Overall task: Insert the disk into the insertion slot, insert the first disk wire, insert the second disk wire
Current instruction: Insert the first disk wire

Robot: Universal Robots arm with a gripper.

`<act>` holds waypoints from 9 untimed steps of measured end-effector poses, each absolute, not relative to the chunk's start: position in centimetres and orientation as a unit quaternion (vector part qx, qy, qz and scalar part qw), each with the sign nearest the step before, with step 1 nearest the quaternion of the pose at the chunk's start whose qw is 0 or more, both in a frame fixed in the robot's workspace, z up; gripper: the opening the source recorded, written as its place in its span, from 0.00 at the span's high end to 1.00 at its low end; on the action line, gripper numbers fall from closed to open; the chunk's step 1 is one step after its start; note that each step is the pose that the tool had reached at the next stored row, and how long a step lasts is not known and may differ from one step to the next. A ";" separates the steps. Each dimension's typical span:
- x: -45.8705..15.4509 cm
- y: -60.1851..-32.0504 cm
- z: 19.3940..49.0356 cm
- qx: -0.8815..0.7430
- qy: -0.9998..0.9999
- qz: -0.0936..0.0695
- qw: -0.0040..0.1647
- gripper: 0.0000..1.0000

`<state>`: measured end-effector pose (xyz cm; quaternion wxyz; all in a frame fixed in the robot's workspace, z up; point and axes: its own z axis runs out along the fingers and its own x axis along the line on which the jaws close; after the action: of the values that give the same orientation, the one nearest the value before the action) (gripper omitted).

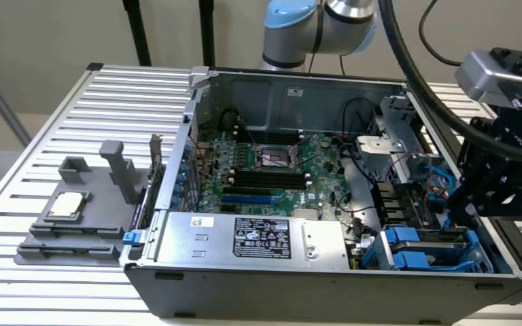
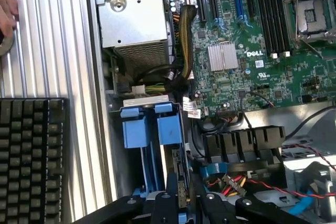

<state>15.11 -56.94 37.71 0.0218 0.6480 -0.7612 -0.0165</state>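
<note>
My gripper point(image 2: 182, 203) hangs over the open computer case, above the drive corner; in the exterior view it is the black gripper point(image 1: 465, 207) at the right. Its fingers point(image 2: 164, 202) are part open and empty, above a thin grey slab seen edge-on, the disk point(image 2: 180, 174), with a bit of blue carrier at its base. The disk stands upright in the insertion slot point(image 2: 149, 166), a bay with blue rails and two blue latches point(image 2: 144, 129). The same insertion slot point(image 1: 433, 248) sits in the case's near right corner in the exterior view. Red and yellow wires point(image 2: 236, 182) lie beside the bay.
The silver power-supply box point(image 1: 252, 238) lies next to the bay, with a thick cable bundle point(image 2: 184, 45) between it and the motherboard point(image 1: 270, 170). A grey fixture holding a chip point(image 1: 71, 207) stands on the slatted table. A keyboard point(image 2: 31, 156) and a person's hand point(image 2: 6, 9) sit beyond the case wall.
</note>
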 end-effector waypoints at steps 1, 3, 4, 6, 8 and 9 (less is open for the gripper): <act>15.1 -56.9 38.2 0.648 -0.761 -0.016 0.022 0.76; 14.8 -56.9 38.9 0.648 -0.761 -0.016 0.022 0.76; 14.5 -56.9 38.9 0.648 -0.761 -0.016 0.022 0.76; 13.7 -56.8 38.9 0.648 -0.761 -0.016 0.021 0.76; 12.8 -56.5 38.8 0.648 -0.761 -0.014 0.020 0.76; 12.6 -56.2 38.8 0.648 -0.761 -0.013 0.019 0.76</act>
<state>12.58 -56.23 38.77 0.0187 0.6482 -0.7612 -0.0132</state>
